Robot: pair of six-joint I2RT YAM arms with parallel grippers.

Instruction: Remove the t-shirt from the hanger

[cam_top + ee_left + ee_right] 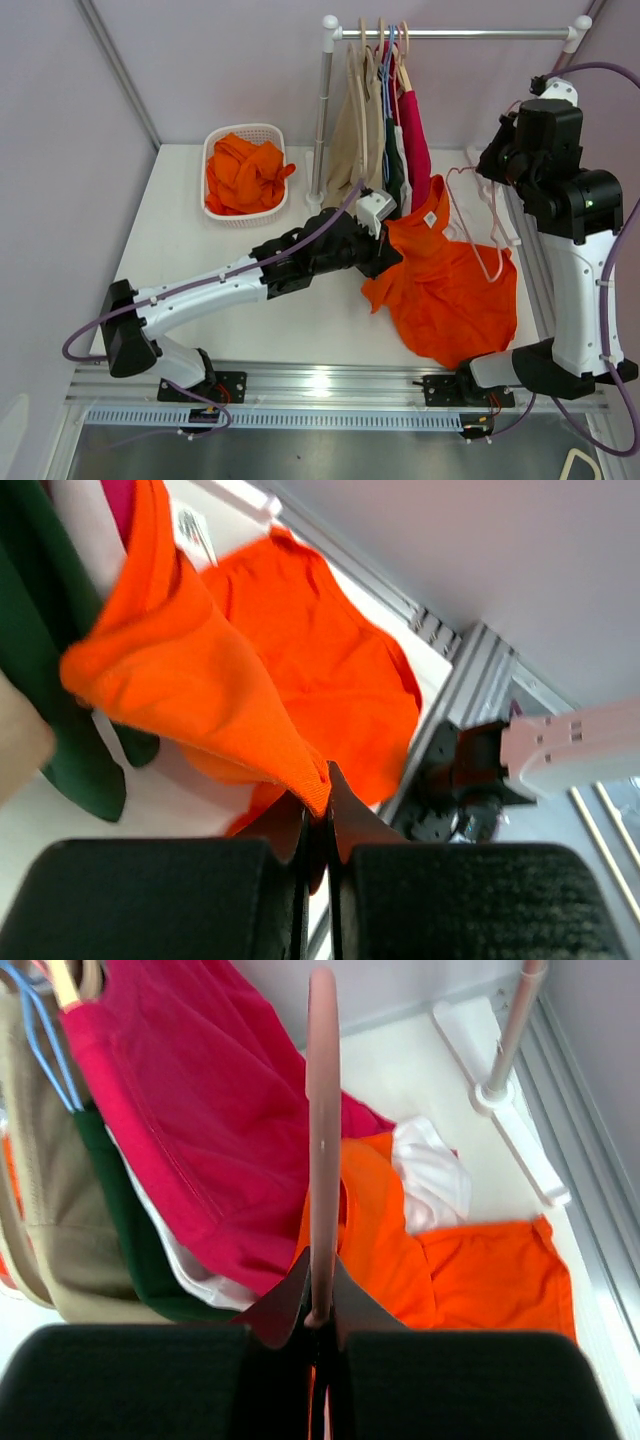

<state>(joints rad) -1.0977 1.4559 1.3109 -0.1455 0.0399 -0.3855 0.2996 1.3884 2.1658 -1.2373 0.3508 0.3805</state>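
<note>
- Mostly, the crumpled orange cloth t-shirt [450, 295] lies on the white table [300, 325], right of centre, with one fold drawn up toward the left arm.
- The left gripper [318, 815] is pinched tight on an edge of that fabric, apparently to anchor the cloth while the hanger is pulled away.
- The right gripper [320, 1308] is clamped on the thin pink plastic hanger [322, 1110] and holds it raised over the shirt. Whether its far end is caught in the neck opening I cannot tell.
- A white neck tag [431, 220] shows at the collar, but its print is too small to read. No other writing is visible.
- Beige, green and magenta garments [390, 140] hang on the metal rail [480, 34] just behind the shirt.
- A white plastic basket [245, 128] of orange clothes sits well apart, probably for finished shirts.
</note>
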